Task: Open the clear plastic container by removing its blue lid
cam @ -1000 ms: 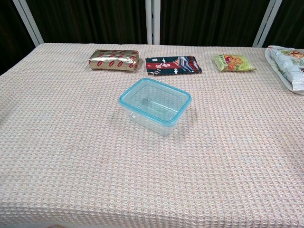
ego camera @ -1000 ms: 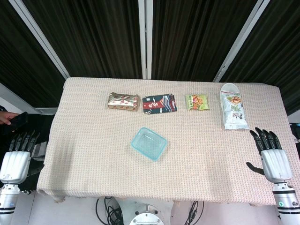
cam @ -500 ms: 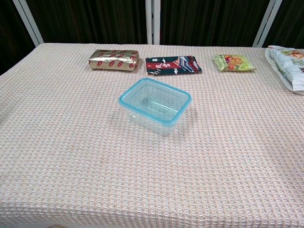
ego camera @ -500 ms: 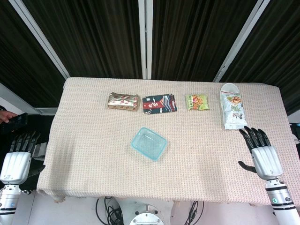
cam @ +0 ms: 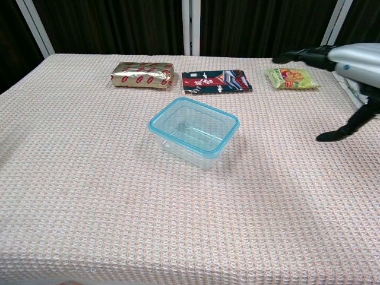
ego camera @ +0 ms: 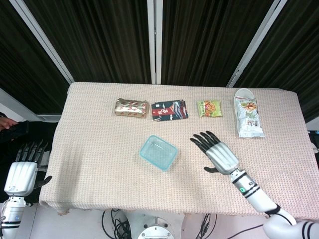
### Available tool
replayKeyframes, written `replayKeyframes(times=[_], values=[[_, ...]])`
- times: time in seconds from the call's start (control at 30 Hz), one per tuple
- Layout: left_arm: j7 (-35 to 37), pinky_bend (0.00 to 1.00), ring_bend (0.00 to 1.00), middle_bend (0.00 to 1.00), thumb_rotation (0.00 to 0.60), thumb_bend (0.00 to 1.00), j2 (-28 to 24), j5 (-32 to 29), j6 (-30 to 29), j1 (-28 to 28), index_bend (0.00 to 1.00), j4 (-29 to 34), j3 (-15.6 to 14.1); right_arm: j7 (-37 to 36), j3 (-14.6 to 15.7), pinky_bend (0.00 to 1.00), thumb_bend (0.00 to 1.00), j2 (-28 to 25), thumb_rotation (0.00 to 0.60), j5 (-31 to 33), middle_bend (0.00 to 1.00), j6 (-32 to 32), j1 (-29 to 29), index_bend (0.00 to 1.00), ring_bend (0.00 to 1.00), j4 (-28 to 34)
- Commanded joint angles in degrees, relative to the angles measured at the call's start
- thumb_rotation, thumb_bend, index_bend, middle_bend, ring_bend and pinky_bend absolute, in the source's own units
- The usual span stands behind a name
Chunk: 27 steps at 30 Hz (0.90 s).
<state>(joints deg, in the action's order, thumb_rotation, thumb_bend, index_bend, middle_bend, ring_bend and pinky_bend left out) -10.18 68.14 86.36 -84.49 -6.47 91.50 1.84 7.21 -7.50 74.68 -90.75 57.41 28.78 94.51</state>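
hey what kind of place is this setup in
Probably a robot test room, not a home. A cloth-covered table holds a neat row of snack packets and one plastic container, dark blinds hang behind, and loose cables show below the table's front edge.

Clear glossy plastic container [cam: 191, 132], matt woven tablecloth [cam: 89, 178] — shiny foil packet [cam: 142, 75]

The right hand [ego camera: 218, 153] is moving in from the table's right edge toward the middle, fingers spread, and is now near the clear plastic container [ego camera: 158, 152]. It is also showing up in the chest view now.
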Motion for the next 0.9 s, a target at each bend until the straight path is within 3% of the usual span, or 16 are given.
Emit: replayKeyframes(times=[0.03,0.23,0.63,0.9], values=[[0.15,0.04,0.00,0.03,0.600,0.00,0.07,-0.27,0.18,0.05,0.06,-0.11,-0.03,-1.69,-1.93,0.00,0.00,2.38,0.600,4.76,0.12,-7.59,4.79,0.00,0.00,-0.57],[0.88,0.04,0.00,0.03,0.600,0.00,0.36,-1.11,0.79,-0.02,0.06,-0.76,0.11,-2.82,-2.72,0.00,0.01,4.50,0.600,9.29,0.14,-13.12,9.05,0.00,0.00,-2.43],[0.56,0.04,0.00,0.03,0.600,0.00,-0.03,-1.40,3.61,-1.87,0.06,-1.05,0.46,-6.19,-6.77,0.00,0.03,17.41,0.600,13.51,0.14,-17.20,18.63,0.00,0.00,-19.40],[-0.12,0.04,0.00,0.03,0.600,0.00,-0.49,-0.58,7.32,-5.06,0.06,-1.00,0.98,-7.33,-9.07,0.00,0.03,23.63,0.600,14.92,0.14,-18.46,24.33,0.00,0.00,-26.78]])
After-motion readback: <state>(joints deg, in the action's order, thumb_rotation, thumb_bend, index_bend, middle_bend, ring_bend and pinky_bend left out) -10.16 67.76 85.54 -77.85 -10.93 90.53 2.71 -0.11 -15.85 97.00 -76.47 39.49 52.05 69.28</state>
